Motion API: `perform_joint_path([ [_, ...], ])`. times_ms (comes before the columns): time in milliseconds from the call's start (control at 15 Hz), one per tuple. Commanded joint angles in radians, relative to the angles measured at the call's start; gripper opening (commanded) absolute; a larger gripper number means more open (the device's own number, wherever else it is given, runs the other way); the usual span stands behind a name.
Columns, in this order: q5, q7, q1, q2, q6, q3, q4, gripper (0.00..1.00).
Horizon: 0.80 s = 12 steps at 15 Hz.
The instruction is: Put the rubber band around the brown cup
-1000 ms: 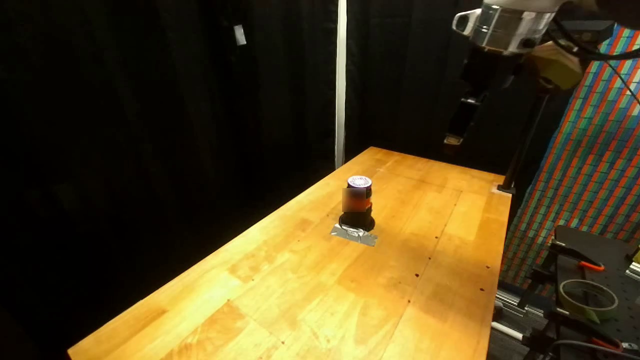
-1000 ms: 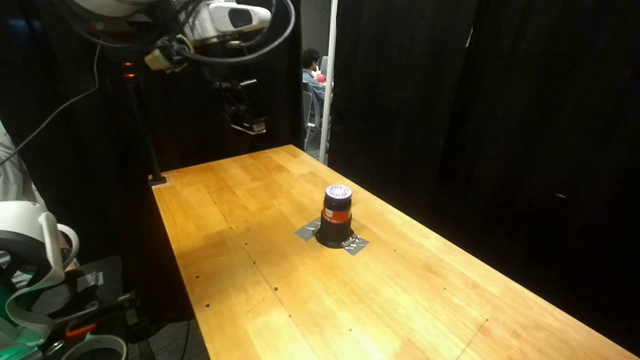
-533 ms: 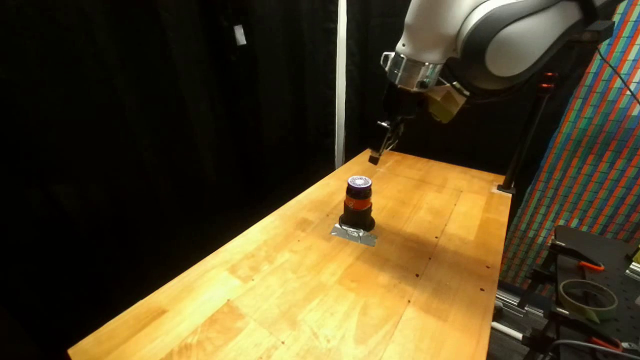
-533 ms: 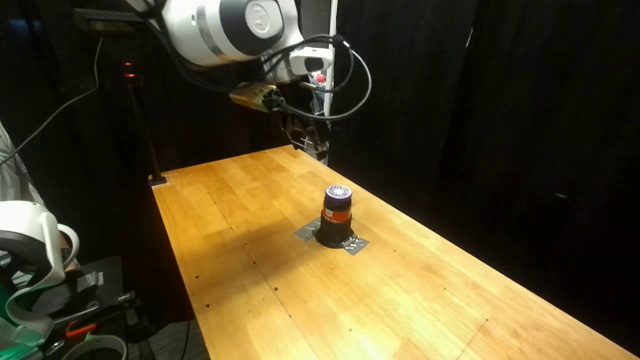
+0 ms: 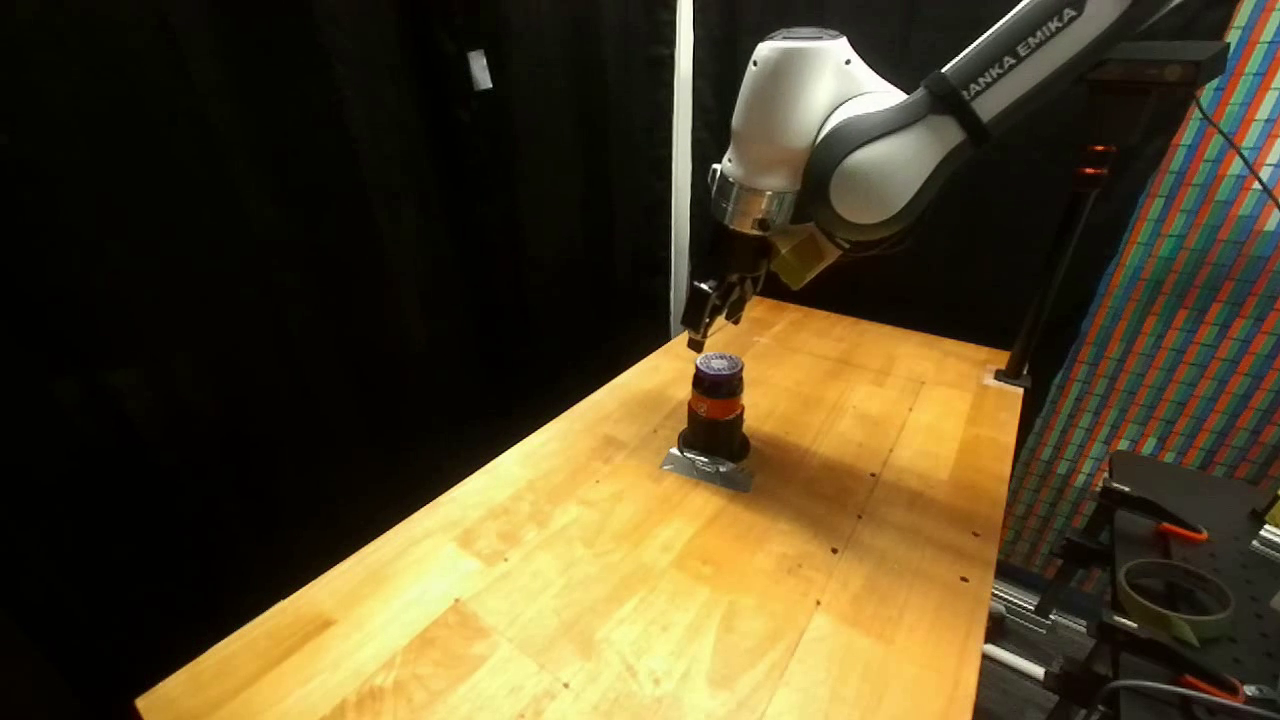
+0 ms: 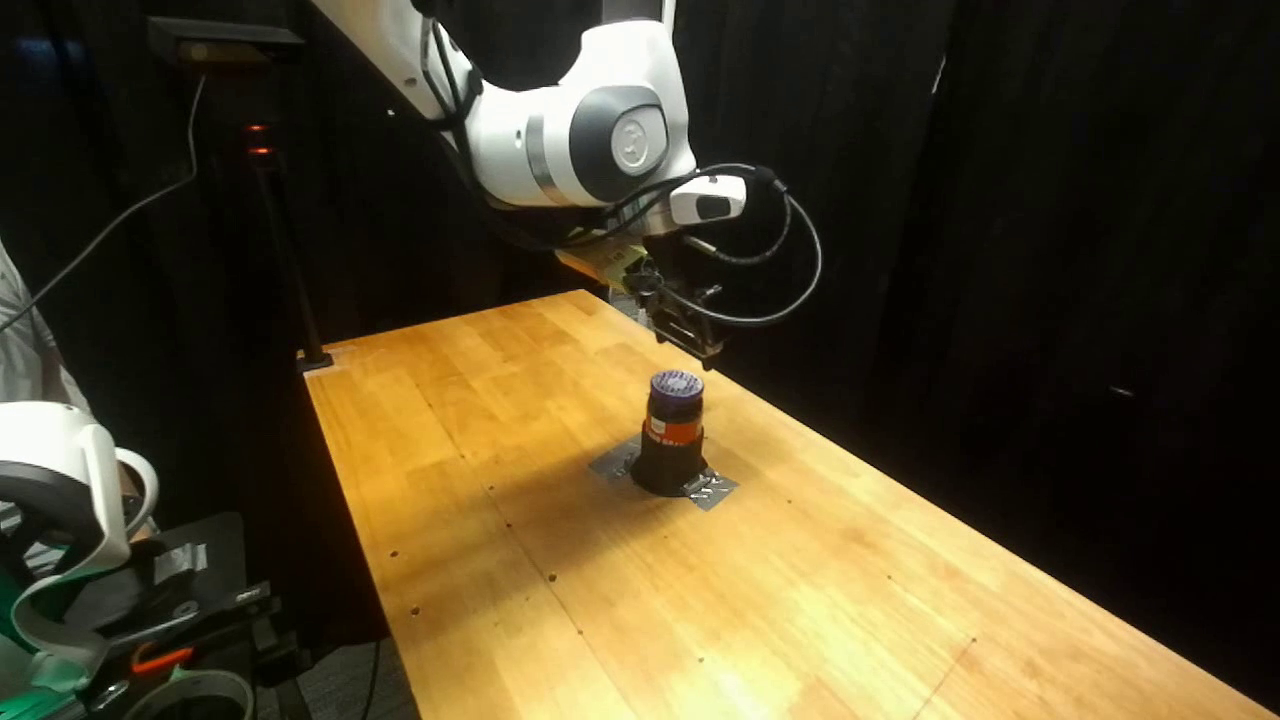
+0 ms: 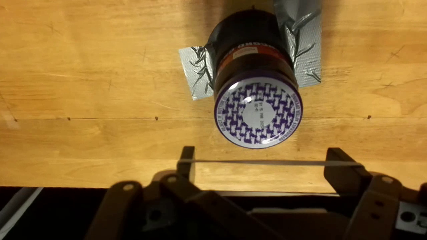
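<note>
The tool [image 7: 262, 163] has its fingers [image 7: 347, 178] spread wide, with a rubber band [image 7: 260, 162] drawn straight between them. The brown cup [image 6: 675, 410] stands upright in a black holder [image 6: 668, 468] on the bench [image 6: 480, 420], its orange-red label [image 6: 672, 432] showing above the holder. A white and purple lid [image 7: 258, 115] covers the cup, so what is in it is hidden. Grey tape [image 7: 307, 50] runs from the foot of the holder onto the bench on two sides. In the wrist view the band lies near the lid and apart from it; in both exterior views the fingertips show just above and to the side of the lid. Farther out, in an exterior view, a roll of tape [image 5: 1212, 622] lies on a dark side table [image 5: 1195, 485] past the bench's edge, and a black curtain [image 5: 300, 250] hangs behind. Compared with half a second ago, the arm [image 5: 790, 110] has reached farther out over the bench, and the tool is lower and closer to the cup; the cup, holder and grey tape are where they were.
</note>
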Motion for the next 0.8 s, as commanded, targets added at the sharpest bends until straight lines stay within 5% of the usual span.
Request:
perform_joint_path([
  [0, 0.045, -0.015, 0.035, 0.088, 0.008, -0.04, 0.09, 1.0],
  [733, 0.059, 0.006, 0.071, 0.198, 0.053, -0.11, 0.129, 1.0],
])
